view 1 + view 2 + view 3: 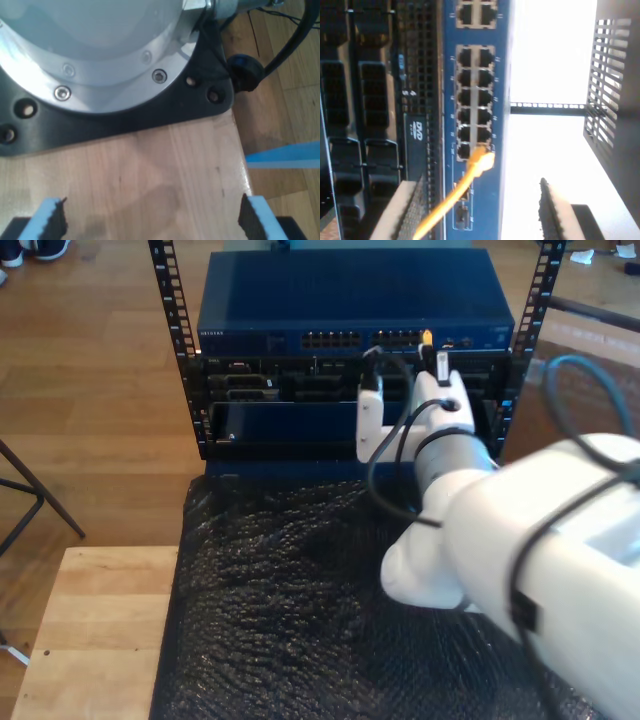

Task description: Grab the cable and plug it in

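Yellow cable (465, 182) already sits in the switch (477, 100) port; my second gripper (470, 210) hangs wide apart, so back straight off.

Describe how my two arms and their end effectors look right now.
In the exterior view, my second arm is glossy white with rounded joints and black cables along it. My second end effector has pale fingers with dark ridged pads. My first end effector has light blue fingers with black serrated pads.
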You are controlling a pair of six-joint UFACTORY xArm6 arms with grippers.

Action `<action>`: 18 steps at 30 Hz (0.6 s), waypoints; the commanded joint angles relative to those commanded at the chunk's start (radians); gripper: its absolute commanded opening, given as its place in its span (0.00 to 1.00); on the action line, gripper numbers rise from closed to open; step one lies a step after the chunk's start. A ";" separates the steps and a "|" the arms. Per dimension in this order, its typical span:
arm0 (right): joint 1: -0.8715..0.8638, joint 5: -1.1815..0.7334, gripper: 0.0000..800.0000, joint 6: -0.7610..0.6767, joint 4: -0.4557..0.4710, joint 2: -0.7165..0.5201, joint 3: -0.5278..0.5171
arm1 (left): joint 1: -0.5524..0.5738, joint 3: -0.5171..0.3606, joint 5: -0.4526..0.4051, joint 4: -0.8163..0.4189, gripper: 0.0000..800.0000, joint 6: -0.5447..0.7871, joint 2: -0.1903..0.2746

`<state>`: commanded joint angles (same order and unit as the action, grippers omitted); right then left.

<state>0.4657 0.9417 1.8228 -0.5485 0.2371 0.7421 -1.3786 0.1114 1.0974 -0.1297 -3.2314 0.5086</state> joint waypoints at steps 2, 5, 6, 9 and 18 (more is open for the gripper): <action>-0.008 -0.060 0.74 0.002 0.002 -0.055 -0.020 | 0.000 0.000 0.000 0.000 1.00 0.000 0.000; -0.043 -0.167 0.76 0.003 0.005 -0.144 -0.054 | 0.000 0.000 0.000 0.000 1.00 0.000 0.000; -0.063 -0.213 0.76 0.003 0.008 -0.178 -0.066 | 0.000 0.000 0.000 0.000 1.00 0.000 0.000; -0.117 -0.350 0.80 0.015 0.051 -0.261 -0.087 | 0.000 0.000 0.000 0.000 1.00 0.000 0.000; -0.356 -0.807 0.89 0.051 0.160 -0.502 -0.152 | 0.000 0.000 0.000 0.000 1.00 0.000 0.000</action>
<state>0.1097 0.1346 1.8734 -0.3890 -0.2647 0.5902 -1.3786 0.1114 1.0974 -0.1297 -3.2314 0.5086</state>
